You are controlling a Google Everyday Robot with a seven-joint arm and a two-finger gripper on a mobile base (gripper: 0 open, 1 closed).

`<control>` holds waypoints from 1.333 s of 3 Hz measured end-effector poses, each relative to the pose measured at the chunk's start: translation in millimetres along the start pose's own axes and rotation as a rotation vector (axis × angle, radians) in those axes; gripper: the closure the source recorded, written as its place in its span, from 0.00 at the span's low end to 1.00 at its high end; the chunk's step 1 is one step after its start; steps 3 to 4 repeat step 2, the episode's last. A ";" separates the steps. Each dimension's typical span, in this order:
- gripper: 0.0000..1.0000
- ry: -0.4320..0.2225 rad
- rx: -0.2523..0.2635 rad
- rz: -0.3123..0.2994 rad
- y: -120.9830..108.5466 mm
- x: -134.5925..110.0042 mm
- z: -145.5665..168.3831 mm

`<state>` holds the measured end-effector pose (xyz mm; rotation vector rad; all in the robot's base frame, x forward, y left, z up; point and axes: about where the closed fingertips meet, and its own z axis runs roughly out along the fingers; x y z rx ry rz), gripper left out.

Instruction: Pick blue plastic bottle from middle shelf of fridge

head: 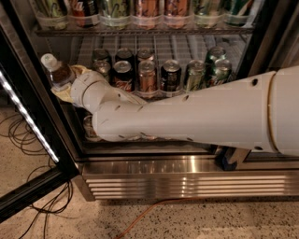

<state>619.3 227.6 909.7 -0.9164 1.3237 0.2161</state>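
Note:
The blue plastic bottle [58, 73], clear with a white cap and brown drink, leans to the left at the left end of the middle shelf [164, 46] of the fridge [187, 175]. My gripper [66, 84] is at the end of the white arm that reaches in from the right. Its yellowish fingers [79, 70] close around the bottle's body from the right and from below. The lower part of the bottle is hidden behind the gripper.
Several drink cans [147, 74] stand in rows on the middle shelf right of the bottle. Cans [145, 9] fill the shelf above. The open door [25, 116] with a light strip stands close on the left. Black cables [28, 135] and an orange cable [140, 217] lie on the floor.

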 end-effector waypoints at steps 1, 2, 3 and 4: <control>1.00 -0.003 0.010 -0.004 1.6 7.2 -4.1; 1.00 -0.003 0.010 -0.004 1.6 7.2 -4.1; 1.00 -0.003 0.010 -0.004 1.6 7.2 -4.1; 1.00 -0.003 0.010 -0.004 1.6 7.2 -4.1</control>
